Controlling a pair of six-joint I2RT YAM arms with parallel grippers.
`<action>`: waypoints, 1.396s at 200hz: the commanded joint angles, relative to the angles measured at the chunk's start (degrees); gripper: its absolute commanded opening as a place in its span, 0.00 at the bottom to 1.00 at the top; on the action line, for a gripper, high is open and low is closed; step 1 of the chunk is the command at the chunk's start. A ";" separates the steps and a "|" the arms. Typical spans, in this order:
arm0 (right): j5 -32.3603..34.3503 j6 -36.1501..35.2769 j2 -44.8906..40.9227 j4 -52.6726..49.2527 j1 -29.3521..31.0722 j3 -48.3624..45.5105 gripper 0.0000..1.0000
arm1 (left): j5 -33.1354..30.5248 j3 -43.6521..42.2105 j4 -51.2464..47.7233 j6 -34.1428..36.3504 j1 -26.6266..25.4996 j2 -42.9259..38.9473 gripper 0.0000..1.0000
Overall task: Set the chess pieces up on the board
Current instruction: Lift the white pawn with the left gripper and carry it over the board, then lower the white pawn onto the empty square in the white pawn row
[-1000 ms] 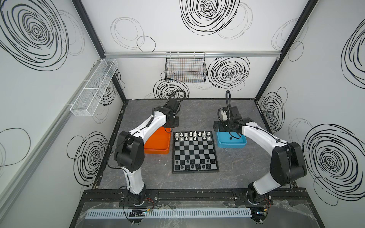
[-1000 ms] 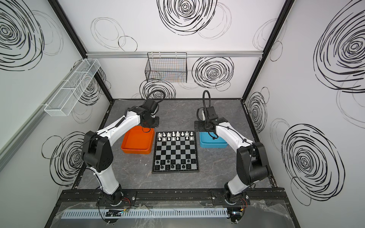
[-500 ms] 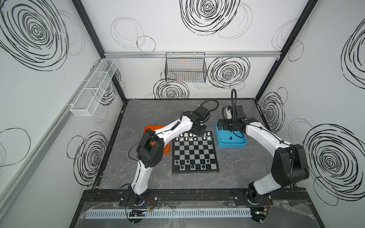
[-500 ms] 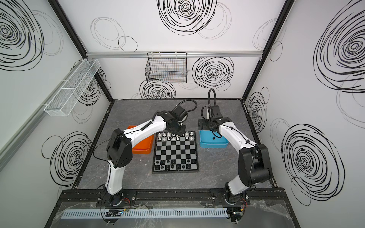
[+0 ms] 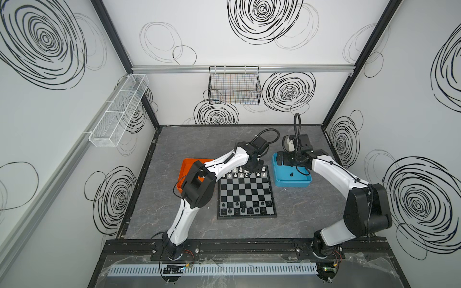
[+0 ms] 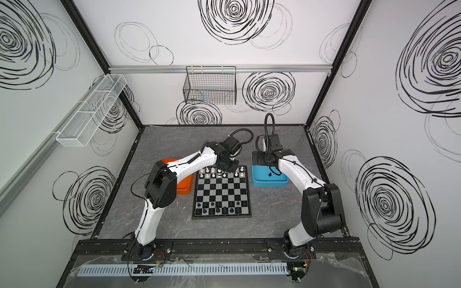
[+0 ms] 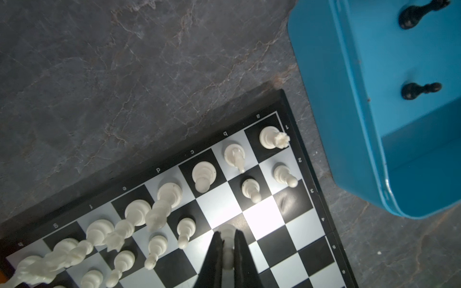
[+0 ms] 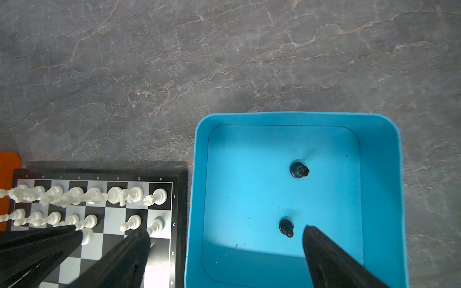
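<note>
Your left claw (image 7: 227,239) is clenched on a white pawn (image 7: 228,256), with its two tapered black fingers (image 7: 214,259) pinching the smooth plastic stem. The pawn hangs over the board (image 5: 245,216) beside the open square in the white pawn row. These views do not show whether its round base touches the surface. In both top views that claw (image 5: 254,167) sits above the far edge of the board (image 6: 220,216).

The board is flat and square, with glossy black and silver-grey checks inside a black border that carries small printed letters and numerals. It lies on the counter (image 5: 199,142), a matt dark-grey slab with pale marble-like veins. The white pieces (image 5: 240,172) occupy the two far rows, round-based and knob-topped. The black pieces (image 5: 245,208) stand in the two near rows.

Your right claw (image 8: 227,230) is released, jaws spread wide. In the right wrist view one finger lies across the board's edge squares and the other across the floor of the blue tray (image 8: 294,118). That tray is a smooth, round-cornered plastic box just beside the board's far right corner. Two black chessmen (image 8: 299,170) stand on its floor, apart from each other. An orange tray (image 5: 184,174) of like form lies left of the board, partly under the left arm.
</note>
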 commanded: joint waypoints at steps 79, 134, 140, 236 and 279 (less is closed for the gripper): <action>0.22 -0.56 -1.42 -0.65 -0.52 -0.75 1.00 | -0.11 1.00 0.28 0.14 0.21 2.35 0.08; 0.16 -0.62 -1.39 -0.65 -0.61 -0.80 1.00 | -0.44 0.74 0.58 0.24 0.54 2.98 0.08; 0.16 -0.62 -1.41 -0.64 -0.61 -0.84 1.00 | -0.44 0.61 0.66 0.19 0.54 2.99 0.08; -0.09 -0.61 -1.07 -0.54 -0.65 -0.79 1.00 | -1.11 0.28 0.94 0.23 0.71 3.73 0.09; -0.10 -0.54 -1.06 -0.48 -0.69 -0.84 1.00 | -1.14 0.13 1.14 0.25 0.84 4.01 0.09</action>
